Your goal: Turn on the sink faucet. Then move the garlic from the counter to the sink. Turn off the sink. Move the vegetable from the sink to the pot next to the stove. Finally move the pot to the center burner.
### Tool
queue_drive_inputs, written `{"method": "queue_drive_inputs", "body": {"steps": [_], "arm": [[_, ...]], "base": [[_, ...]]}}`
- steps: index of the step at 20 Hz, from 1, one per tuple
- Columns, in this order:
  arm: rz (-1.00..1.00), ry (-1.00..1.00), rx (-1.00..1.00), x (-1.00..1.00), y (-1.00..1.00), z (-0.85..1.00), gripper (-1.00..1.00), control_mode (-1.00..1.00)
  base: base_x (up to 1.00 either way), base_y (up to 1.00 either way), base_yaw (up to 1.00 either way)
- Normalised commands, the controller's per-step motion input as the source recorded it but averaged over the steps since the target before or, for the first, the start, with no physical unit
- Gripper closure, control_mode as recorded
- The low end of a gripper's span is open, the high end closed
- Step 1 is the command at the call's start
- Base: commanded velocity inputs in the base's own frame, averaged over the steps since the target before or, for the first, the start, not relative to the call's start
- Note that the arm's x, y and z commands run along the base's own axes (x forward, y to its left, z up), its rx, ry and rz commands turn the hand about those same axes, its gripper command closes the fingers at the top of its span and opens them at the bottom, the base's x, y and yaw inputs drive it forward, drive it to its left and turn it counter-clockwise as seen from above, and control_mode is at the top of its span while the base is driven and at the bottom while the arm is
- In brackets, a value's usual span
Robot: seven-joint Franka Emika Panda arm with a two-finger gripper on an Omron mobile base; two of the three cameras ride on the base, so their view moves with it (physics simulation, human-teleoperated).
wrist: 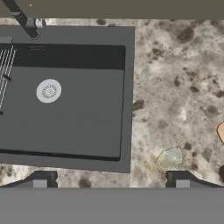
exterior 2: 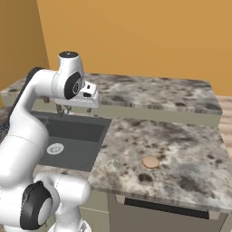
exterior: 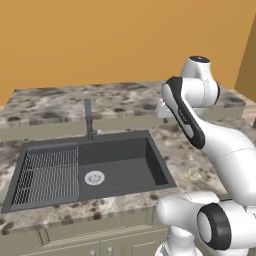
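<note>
- One garlic [wrist: 169, 157] bulb, small, pale and lumpy, lies on the desk [exterior 2: 181, 136] just to the right of the sink [wrist: 65, 109], close to the desk's front edge.
- From the hand camera I see the tool [wrist: 111, 183] with its two tips spread wide and nothing between them. The garlic sits just beyond the right fingertip [wrist: 182, 183], outside the gap and not touching it as far as I can tell.
- From the right base camera the garlic [exterior 2: 113, 165] is faint against the speckled stone. The tool hangs above the sink's right rim, well above the bulb and to its left.
- One tan disc [exterior 2: 151, 161] lies on the desk near the garlic, further from the sink and apart from the bulb.
- Inside the dark-grey sink I see the round silver drain [exterior: 94, 177] on the basin floor, and a wire rack [exterior: 47, 175] covering its left part.
- Behind the basin the sink faucet [exterior: 89, 117] stands upright, slim and dark grey, with a small lever at its base.
- All of the desk is grey-brown speckled granite with a raised ledge along the back. Beige cabinet fronts [exterior: 75, 240] run below it.
- Behind everything is a plain orange wall [exterior: 100, 40].
</note>
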Motion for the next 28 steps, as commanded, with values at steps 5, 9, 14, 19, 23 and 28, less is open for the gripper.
{"method": "queue_drive_inputs", "body": {"steps": [5,9,14,19,23,28], "arm": [[0.0,0.0,0.0,0.0,0.0,0.0,-1.0,1.0],[0.0,0.0,0.0,0.0,0.0,0.0,-1.0,1.0],[0.0,0.0,0.0,0.02,-0.04,-0.02,-1.0,-1.0],[0.06,-0.01,0.0,-0.3,0.03,-0.31,-1.0,-1.0],[0.05,0.0,0.0,-0.03,0.13,-0.23,-1.0,-1.0],[0.02,0.0,0.0,0.08,0.06,-0.18,-1.0,-1.0]], "base": [[0.65,-0.35,0.0],[0.6,-0.26,0.0],[0.06,-0.01,0.0],[0.0,0.0,0.0],[0.0,0.0,0.0],[0.0,0.0,0.0]]}}
